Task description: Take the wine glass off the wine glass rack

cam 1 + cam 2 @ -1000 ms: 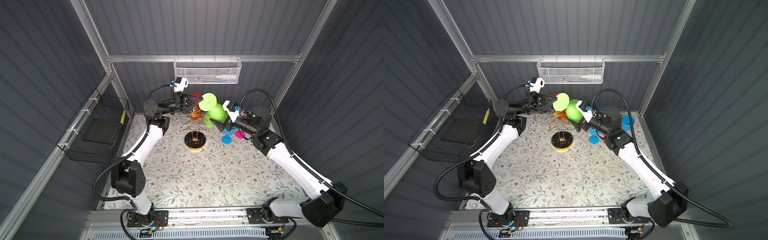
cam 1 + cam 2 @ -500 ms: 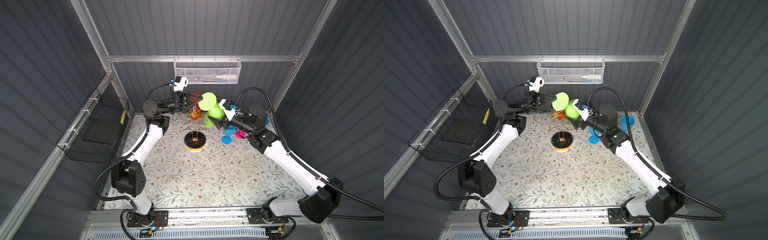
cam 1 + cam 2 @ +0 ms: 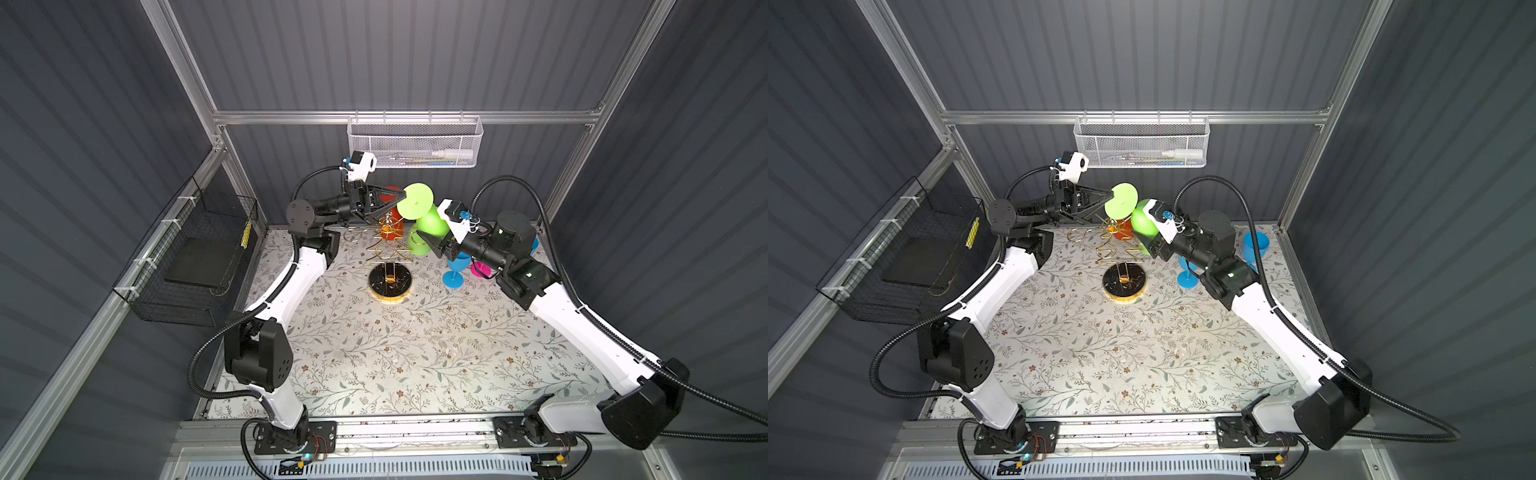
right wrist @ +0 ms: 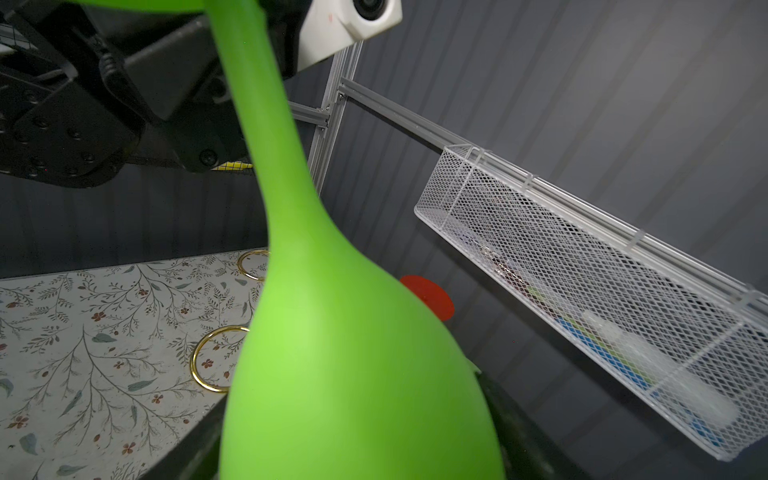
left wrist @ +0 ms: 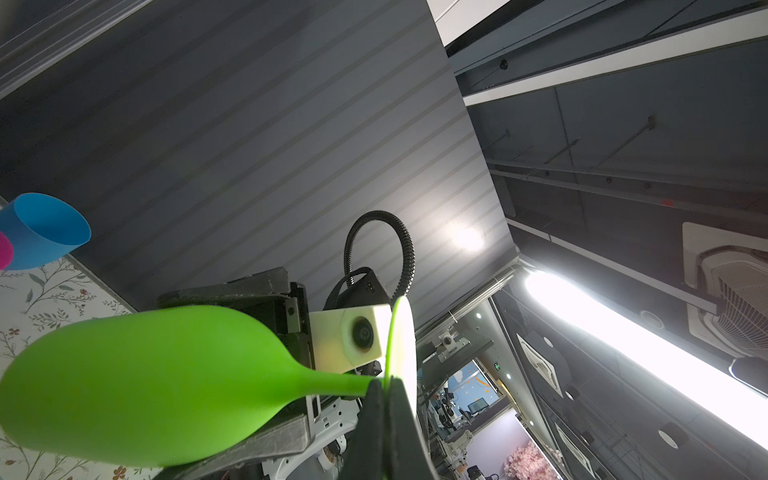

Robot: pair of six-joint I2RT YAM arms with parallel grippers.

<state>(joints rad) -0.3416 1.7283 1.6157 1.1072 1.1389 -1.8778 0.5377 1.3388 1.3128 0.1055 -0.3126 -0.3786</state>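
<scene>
Wine glass rack (image 3: 390, 286) stands at the centre of both top views, its nearer gold rings empty. The green wine glass (image 3: 434, 218) hangs tilted just above and right of it and looks clear of the wire, so the lift seems done and the set-down is left. Left gripper (image 3: 398, 199) pinches the rim of the foot. Right gripper (image 3: 426, 235) straddles the bowl — far finger hidden, contact unclear. Behind, the orange glass (image 3: 390, 232) is partly masked.
</scene>
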